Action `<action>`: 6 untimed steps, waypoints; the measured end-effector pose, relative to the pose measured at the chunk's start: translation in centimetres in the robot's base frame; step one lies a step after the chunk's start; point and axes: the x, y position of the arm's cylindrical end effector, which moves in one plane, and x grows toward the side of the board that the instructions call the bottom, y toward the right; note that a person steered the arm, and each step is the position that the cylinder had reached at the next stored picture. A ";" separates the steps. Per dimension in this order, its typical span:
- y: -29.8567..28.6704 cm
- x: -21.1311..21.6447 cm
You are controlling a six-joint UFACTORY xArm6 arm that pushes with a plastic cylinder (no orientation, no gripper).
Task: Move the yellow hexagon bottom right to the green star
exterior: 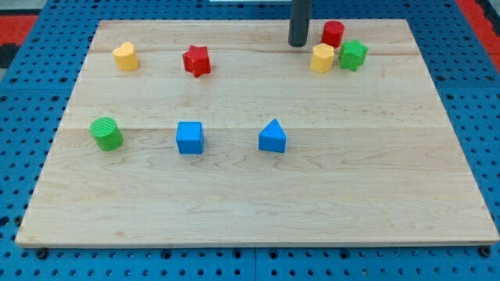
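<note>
Upper right of the frame: yellow hexagon [322, 58] sits touching or nearly touching the green star [353, 55] on its left side, with a red cylinder [333, 33] just above between them. My tip [298, 44] is just left and slightly above the hexagon, close but I can't tell if touching. No gripper on this rig, just the rod, so nothing to open or close.

Placement reads as a setup for a down-right shove: tip on the hexagon's upper-left flank, so a push would send it toward the star's lower right. My guess only. Hexagon is currently on the star's left, so the task isn't done. Risk: the star is in the path and may get dragged along.

Elsewhere on the table [234, 211]: yellow heart [125, 56], red star [197, 60], green cylinder [106, 133], blue cube [190, 137], blue triangle [273, 136].

Rod is cut off at the frame top; arm not visible. Hexagon/star contact is hard to resolve.
</note>
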 end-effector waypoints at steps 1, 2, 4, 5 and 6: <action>1.2 0.4; 1.8 3.4; 4.7 9.1; 8.4 9.2; 10.4 10.0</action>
